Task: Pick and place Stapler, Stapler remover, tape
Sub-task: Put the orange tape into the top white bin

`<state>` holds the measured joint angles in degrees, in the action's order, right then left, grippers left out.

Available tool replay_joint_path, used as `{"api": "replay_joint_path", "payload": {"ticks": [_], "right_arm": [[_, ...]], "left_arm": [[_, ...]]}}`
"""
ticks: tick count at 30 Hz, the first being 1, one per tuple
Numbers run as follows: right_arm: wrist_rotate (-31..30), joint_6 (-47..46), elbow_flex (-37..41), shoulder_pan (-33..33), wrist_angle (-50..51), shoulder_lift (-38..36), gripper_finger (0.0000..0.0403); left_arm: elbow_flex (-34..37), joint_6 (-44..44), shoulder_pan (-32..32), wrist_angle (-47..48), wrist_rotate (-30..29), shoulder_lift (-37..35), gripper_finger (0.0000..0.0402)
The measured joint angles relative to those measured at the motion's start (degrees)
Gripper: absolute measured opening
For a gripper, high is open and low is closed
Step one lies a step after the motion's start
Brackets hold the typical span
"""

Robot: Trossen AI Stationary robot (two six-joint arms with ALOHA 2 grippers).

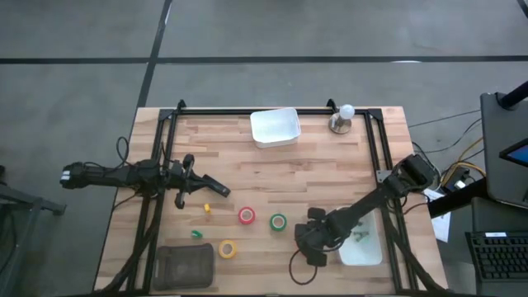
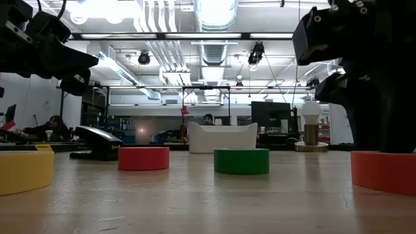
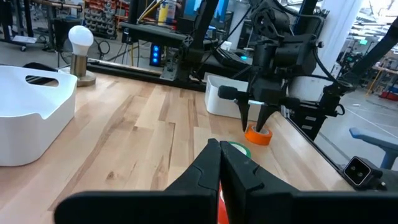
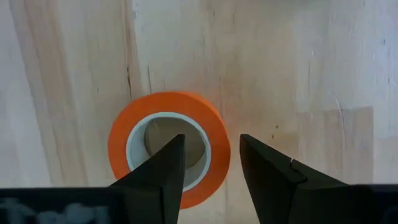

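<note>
An orange tape roll [image 4: 166,146] lies flat on the wooden table. My right gripper [image 4: 211,138] points down over it, open, one finger above the roll's hole and the other outside its wall; from the left wrist view the fingertips [image 3: 246,124] hover just over the roll [image 3: 258,135]. I cannot tell whether they touch. Red [image 1: 247,216], green [image 1: 279,221] and yellow [image 1: 227,248] tape rolls lie flat toward the table's near left. A black stapler [image 2: 97,142] rests beyond the red roll [image 2: 143,158]. My left gripper [image 1: 224,193] waits shut at the left, held level.
A white bin [image 1: 275,126] and a bulb on a stand [image 1: 341,118] sit at the far edge. A white tray [image 1: 367,247] lies beside my right arm, and a dark mesh tray [image 1: 183,266] at the near left. Small green [image 1: 196,234] and yellow [image 1: 207,209] items lie near the rolls.
</note>
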<state>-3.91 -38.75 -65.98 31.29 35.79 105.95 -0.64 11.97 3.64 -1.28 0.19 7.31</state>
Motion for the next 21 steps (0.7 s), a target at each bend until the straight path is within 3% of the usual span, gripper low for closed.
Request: {"api": "replay_joint_path", "payload": {"ticks": [14, 21], "right_arm": [[-0.4, 3.09, 0.24, -0.09, 0.01, 0.76, 0.0045], [-0.8, 5.29, 0.04, -1.06, 0.02, 0.74, 0.0045]], "left_arm": [[0.02, 0.0, -0.02, 0.02, 0.0, 0.0, 0.0007], [0.0, 0.0, 0.0, 0.02, 0.0, 0.0, 0.0007]]}}
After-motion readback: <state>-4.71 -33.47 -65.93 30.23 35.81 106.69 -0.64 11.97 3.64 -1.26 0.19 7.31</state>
